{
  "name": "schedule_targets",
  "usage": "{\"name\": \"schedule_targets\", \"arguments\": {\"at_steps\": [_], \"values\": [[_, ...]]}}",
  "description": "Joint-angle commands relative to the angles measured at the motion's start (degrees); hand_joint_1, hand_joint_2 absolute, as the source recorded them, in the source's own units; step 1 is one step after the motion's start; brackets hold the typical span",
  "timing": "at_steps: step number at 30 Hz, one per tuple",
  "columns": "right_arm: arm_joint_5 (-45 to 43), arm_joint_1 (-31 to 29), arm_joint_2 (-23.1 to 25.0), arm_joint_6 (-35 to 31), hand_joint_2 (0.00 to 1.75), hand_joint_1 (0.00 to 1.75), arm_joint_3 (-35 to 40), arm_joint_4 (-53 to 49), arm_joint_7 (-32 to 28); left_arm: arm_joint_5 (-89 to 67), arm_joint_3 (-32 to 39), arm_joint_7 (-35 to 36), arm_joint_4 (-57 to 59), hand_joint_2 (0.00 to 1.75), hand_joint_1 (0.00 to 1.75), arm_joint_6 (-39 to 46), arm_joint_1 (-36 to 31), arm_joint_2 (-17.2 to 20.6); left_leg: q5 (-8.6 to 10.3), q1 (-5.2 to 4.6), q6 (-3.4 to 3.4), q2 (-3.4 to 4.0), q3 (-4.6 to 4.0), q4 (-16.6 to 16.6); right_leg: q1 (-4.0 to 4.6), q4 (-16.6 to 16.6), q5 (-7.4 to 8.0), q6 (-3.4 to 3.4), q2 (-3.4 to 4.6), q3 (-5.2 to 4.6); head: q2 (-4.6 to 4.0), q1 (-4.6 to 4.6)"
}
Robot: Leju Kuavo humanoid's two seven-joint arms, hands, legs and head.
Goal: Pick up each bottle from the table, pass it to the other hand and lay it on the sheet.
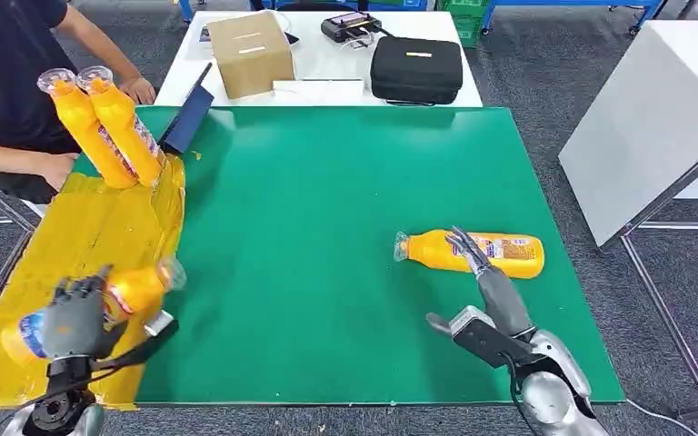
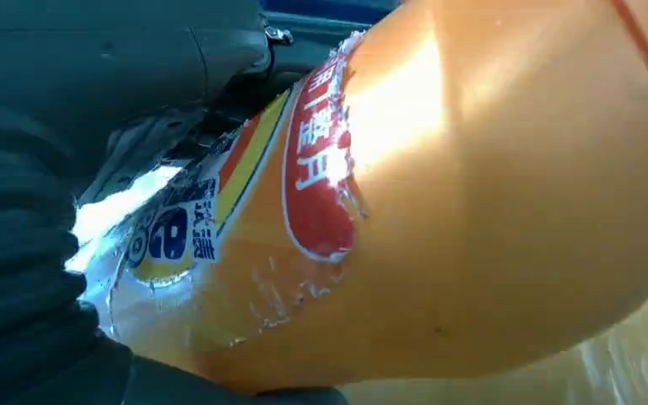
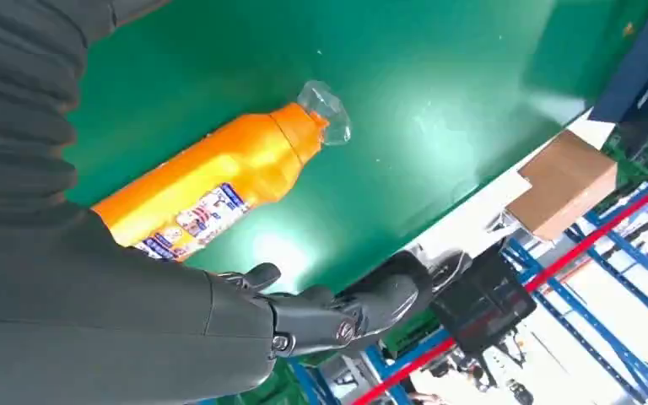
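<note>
My left hand (image 1: 77, 318) grips an orange bottle (image 1: 136, 289) just above the near end of the yellow sheet (image 1: 100, 236); its clear cap points toward the green mat. In the left wrist view the bottle (image 2: 439, 211) lies against my dark fingers (image 2: 25, 278). A second orange bottle (image 1: 473, 252) lies on its side on the green mat (image 1: 327, 200), cap to the left. My right hand (image 1: 482, 291) is open, with spread fingertips reaching over that bottle's middle. The right wrist view shows this bottle (image 3: 219, 177) beyond my thumb (image 3: 337, 312), not gripped.
Two more orange bottles (image 1: 100, 127) stand tilted at the sheet's far end beside a person's hand (image 1: 54, 168). A dark blue board (image 1: 189, 118) leans nearby. Behind the mat, a white table carries a cardboard box (image 1: 249, 53) and a black case (image 1: 416, 69). A white panel (image 1: 654, 118) stands at right.
</note>
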Motion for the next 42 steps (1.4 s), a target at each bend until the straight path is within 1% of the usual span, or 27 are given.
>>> {"name": "schedule_targets", "arguments": {"at_steps": [1, 2, 4, 5, 6, 7, 8, 9, 10, 11, 12, 13, 15, 16, 18, 19, 20, 22, 23, 26, 27, 30, 32, 35, 37, 38, 42], "values": [[0.3, -2.6, -0.9, -0.3, 1.75, 0.0, -0.2, 1.7, 0.4, -0.1, -3.7, -6.5, 11.9, 1.75, 1.75, -5.2, -3.1, 2.3, 0.0, -0.04, 0.01, 0.03, 0.07, 0.0, -0.08, 0.0, 0.01, 0.0, 0.14, 0.04, 0.0, -0.02], [0.3, -2.6, -0.9, -0.3, 1.75, 0.0, -0.2, 1.7, 0.4, -0.1, -3.7, -6.6, 11.9, 1.75, 1.75, -5.2, -3.2, 2.3, -0.01, -0.07, 0.0, 0.01, 0.14, -0.1, -0.13, 0.0, -0.01, 0.0, 0.19, 0.1, 0.0, -0.02], [0.3, -2.6, -0.9, -0.3, 1.75, 0.0, -0.2, 1.7, 0.4, -0.1, -3.7, -6.6, 11.9, 1.75, 1.75, -5.2, -3.2, 2.3, 0.04, -0.11, 0.02, -0.16, 0.14, 0.0, -0.18, 0.0, 0.0, 0.0, -0.07, 0.18, 0.0, -0.02], [0.3, -2.5, -0.9, -0.3, 1.75, 0.0, -0.2, 1.7, 0.4, -0.1, -3.7, -6.6, 11.9, 1.75, 1.75, -5.3, -3.3, 2.3, 0.05, -0.1, 0.01, -0.12, 0.19, -0.1, -0.18, 0.0, 0.03, -0.03, 0.05, 0.2, 0.0, 0.0], [0.1, -2.7, -0.8, -0.3, 1.75, 0.0, -0.5, 1.9, 0.5, -0.1, -2.9, -9.8, 12.2, 1.75, 1.75, -8.0, -3.2, 1.8, 0.05, -0.1, 0.02, -0.15, 0.18, 0.0, -0.18, 0.0, 0.02, -0.02, -0.01, 0.21, 0.0, 0.0], [-0.3, -3.5, -0.7, -0.1, 1.75, 0.0, -0.6, 2.9, 0.5, 0.5, -0.5, -15.1, 13.1, 1.75, 1.75, -10.8, -3.1, 1.0, 0.07, -0.09, 0.0, -0.12, 0.17, 0.0, -0.17, 0.0, 0.04, -0.03, 0.08, 0.18, 0.0, 0.0], [-0.5, -4.3, -0.5, 0.2, 1.75, 0.0, -0.7, 3.9, 0.5, 0.6, 0.1, -16.9, 13.8, 1.75, 0.09, -11.0, -3.2, 0.9, 0.09, -0.14, 0.02, -0.09, 0.2, -0.1, -0.2, 0.0, 0.04, 0.01, 0.09, 0.19, 0.0, -0.02], [-0.5, -4.8, -0.3, 0.3, 1.75, 0.0, -0.6, 4.7, 0.4, 0.5, 0.7, -18.3, 15.1, 1.75, 0.0, -12.4, -3.7, 0.9, 0.08, -0.12, 0.04, -0.05, 0.22, -0.1, -0.16, 0.0, 0.05, 0.01, 0.11, 0.2, 0.0, -0.02], [-0.5, -5.9, 0.0, 0.7, 1.75, 0.0, -0.2, 6.0, 0.2, 2.5, 1.1, -21.6, 16.0, 0.0, 0.0, -12.4, -4.0, 0.9, 0.11, -0.15, 0.08, -0.13, 0.27, -0.1, -0.18, 0.0, 0.03, 0.03, 0.04, 0.3, 0.0, -0.04], [-0.4, -6.4, 0.1, 0.8, 1.75, 0.0, 0.2, 6.6, 0.2, 3.2, 1.2, -23.0, 16.1, 0.0, 0.0, -12.2, -4.0, 0.9, 0.14, -0.17, 0.06, -0.11, 0.36, -0.1, -0.2, 0.0, 0.06, 0.02, 0.09, 0.34, 0.0, -0.02], [-0.3, -6.6, 0.2, 0.8, 1.75, 0.0, 0.5, 7.0, 0.1, 4.3, 1.4, -24.4, 15.7, 0.0, 0.0, -12.3, -3.8, 0.8, 0.15, -0.15, 0.06, -0.18, 0.42, -0.1, -0.18, 0.0, -0.01, 0.1, -0.07, 0.43, 0.0, -0.02], [-0.1, -6.8, 0.2, 0.8, 1.75, 0.0, 0.8, 7.2, 0.1, 4.7, 1.5, -25.0, 15.0, 0.0, 0.0, -12.5, -3.6, 0.7, 0.19, -0.16, 0.04, -0.05, 0.45, -0.2, -0.18, 0.0, 0.07, 0.08, 0.12, 0.42, 0.0, -0.02], [0.0, -7.1, 0.2, 0.7, 1.75, 0.0, 1.1, 7.5, 0.1, 6.6, 1.6, -26.9, 13.0, 0.0, 0.0, -13.0, -3.0, 0.4, 0.22, -0.15, 0.01, -0.35, 0.52, -0.2, -0.18, 0.0, 0.0, 0.12, -0.09, 0.57, 0.0, -0.04], [0.3, -7.6, -0.1, 0.7, 1.75, 0.0, 1.3, 8.0, 0.5, 7.9, 1.4, -28.1, 11.9, 0.0, 0.0, -13.4, -2.8, 0.2, 0.26, -0.14, 0.0, -0.33, 0.48, -0.2, -0.17, 0.0, 0.03, 0.11, -0.04, 0.51, 0.0, -0.04], [1.6, -10.2, -1.9, 2.1, 1.75, 0.0, 2.7, 11.1, 2.5, 10.0, 0.9, -29.9, 10.2, 0.0, 0.0, -13.1, -3.2, 0.0, 0.3, -0.15, 0.05, -0.42, 0.52, -0.1, -0.21, 0.1, -0.04, 0.15, -0.21, 0.56, 0.0, -0.04], [1.8, -11.8, -3.2, 3.2, 1.75, 0.0, 3.5, 13.2, 3.5, 11.2, 0.5, -31.1, 10.2, 0.0, 0.0, -12.9, -3.7, -0.3, 0.32, -0.16, 0.06, -0.37, 0.45, -0.1, -0.24, 0.1, 0.0, 0.15, -0.12, 0.5, 0.0, -0.02], [1.9, -13.4, -3.9, 3.8, 1.75, 0.0, 3.7, 15.6, 4.0, 12.6, 0.3, -32.1, 10.3, 0.0, 0.0, -13.2, -4.4, -0.6, 0.32, -0.15, 0.08, -0.5, 0.49, -0.1, -0.24, 0.1, -0.04, 0.16, -0.33, 0.59, 0.0, 0.0], [2.1, -16.6, -4.8, 4.4, 1.75, 0.0, 4.0, 20.8, 4.6, 15.3, -0.6, -33.8, 10.3, 0.0, 0.0, -13.1, -5.6, -1.5, 0.37, -0.21, 0.1, -0.53, 0.46, -0.1, -0.31, 0.1, 0.0, 0.16, -0.35, 0.56, 0.0, -0.04], [2.2, -17.2, -5.0, 4.4, 1.75, 0.0, 3.9, 21.4, 4.7, 15.7, -0.7, -34.0, 10.2, 0.0, 0.0, -13.2, -5.8, -1.6, 0.41, -0.22, 0.11, -0.5, 0.39, -0.1, -0.32, 0.1, 0.06, 0.17, -0.27, 0.49, 0.0, -0.05], [2.2, -17.6, -5.0, 4.3, 1.75, 0.0, 3.9, 22.2, 4.6, 15.7, -1.0, -33.9, 10.2, 0.0, 0.0, -13.4, -5.9, -1.6, 0.45, -0.28, 0.18, -0.62, 0.38, -0.1, -0.41, 0.1, 0.07, 0.25, -0.42, 0.48, 0.0, -0.02], [3.2, -18.2, -5.4, 4.5, 1.75, 0.0, 4.6, 22.9, 5.6, 16.3, -1.1, -34.2, 10.0, 0.0, 0.0, -12.4, -5.8, -1.6, 0.5, -0.27, 0.19, -0.58, 0.3, -0.1, -0.41, 0.0, 0.15, 0.28, -0.32, 0.4, 0.0, -0.02], [3.9, -22.4, -6.0, 4.9, 1.75, 0.0, 5.5, 27.8, 6.9, 18.9, -1.6, -35.3, 10.5, 0.0, 0.0, -12.1, -8.0, -2.4, 0.52, -0.32, 0.25, -0.57, 0.24, 0.0, -0.45, 0.1, 0.19, 0.37, -0.32, 0.34, 0.0, -0.02], [4.4, -23.7, -6.9, 5.4, 1.75, 0.0, 5.9, 29.9, 6.9, 22.2, -0.8, -37.1, 9.8, 0.0, 0.0, -11.7, -8.4, -3.1, 0.51, -0.36, 0.28, -0.64, 0.26, 0.0, -0.47, 0.1, 0.14, 0.4, -0.47, 0.38, 0.0, -0.04], [5.7, -24.5, -8.2, 5.5, 1.75, 0.0, 6.1, 31.8, 6.9, 29.8, 1.2, -41.9, 6.7, 0.0, 0.0, -12.7, -7.9, -5.1, 0.55, -0.34, 0.29, -0.67, 0.13, 0.0, -0.45, 0.1, 0.18, 0.4, -0.42, 0.27, 0.0, -0.02], [5.8, -24.0, -8.6, 5.4, 1.75, 0.0, 5.6, 31.8, 6.8, 29.9, 0.9, -41.6, 5.1, 0.0, 0.0, -13.2, -7.4, -5.2, 0.53, -0.34, 0.31, -0.73, 0.17, 0.0, -0.46, 0.1, 0.12, 0.43, -0.55, 0.33, 0.0, -0.02], [5.8, -24.0, -8.6, 5.4, 1.75, 0.0, 5.6, 31.8, 6.8, 29.9, 0.9, -41.6, 5.1, 0.0, 0.0, -13.2, -7.4, -5.2, 0.53, -0.33, 0.31, -0.7, 0.1, 0.0, -0.44, 0.1, 0.14, 0.42, -0.46, 0.27, 0.0, -0.04], [7.6, -24.4, -10.3, 6.2, 1.75, 0.0, 6.1, 32.7, 8.2, 36.5, 2.6, -44.8, 1.3, 0.0, 0.0, -14.6, -7.0, -7.2, 0.52, -0.37, 0.32, -0.68, -0.1, 0.0, -0.46, 0.1, 0.18, 0.51, -0.49, 0.09, 0.0, -0.02]]}}
